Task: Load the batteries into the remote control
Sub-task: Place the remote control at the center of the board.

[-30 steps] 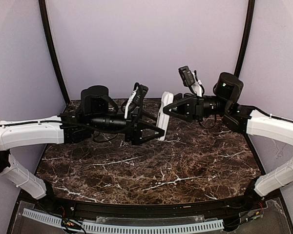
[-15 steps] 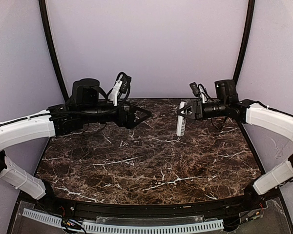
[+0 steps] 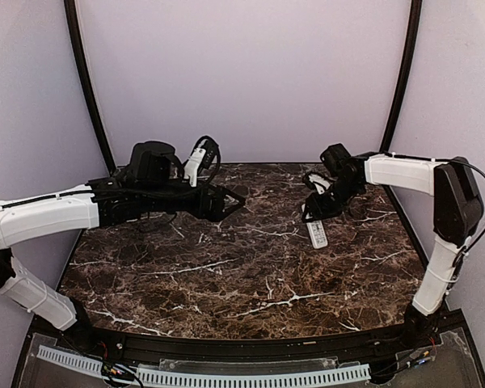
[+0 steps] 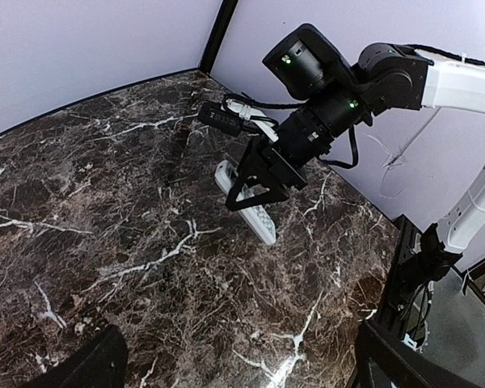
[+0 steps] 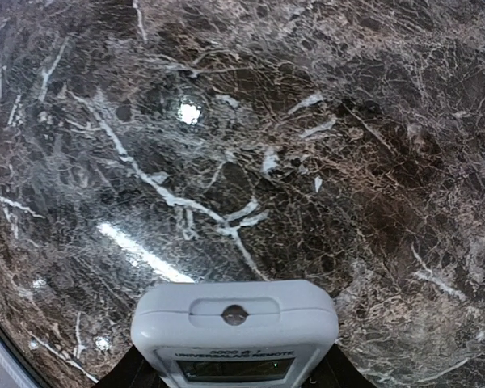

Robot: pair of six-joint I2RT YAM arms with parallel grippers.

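Right of centre in the overhead view, I find the remote control (image 3: 317, 234) held above the dark marble table (image 3: 226, 275), its long axis running roughly toward the bottom of the frame. Its upper end sits under the right gripper (image 3: 318, 212), which angles down onto it from the upper right.

From the left wrist camera, the remote control (image 4: 263, 226) shows at mid-frame with its button face up. The right gripper (image 4: 257, 187) straddles the end farther from the lens, one finger on each long side.

In the right wrist view, the rounded end of the remote control (image 5: 234, 323) fills the bottom centre. A small pale screen (image 5: 234, 369) is just visible at the lower edge, and dark fingers (image 5: 133, 373) lie against both flanks. I record this gripper as closed on the remote control.

At centre-left of the overhead view, the left gripper (image 3: 234, 207) hangs above the table, well apart from the remote control. Its jaws stand wide: in its own camera the fingers (image 4: 81, 364) sit in the two bottom corners with marble showing between them. I record it as holding nothing.
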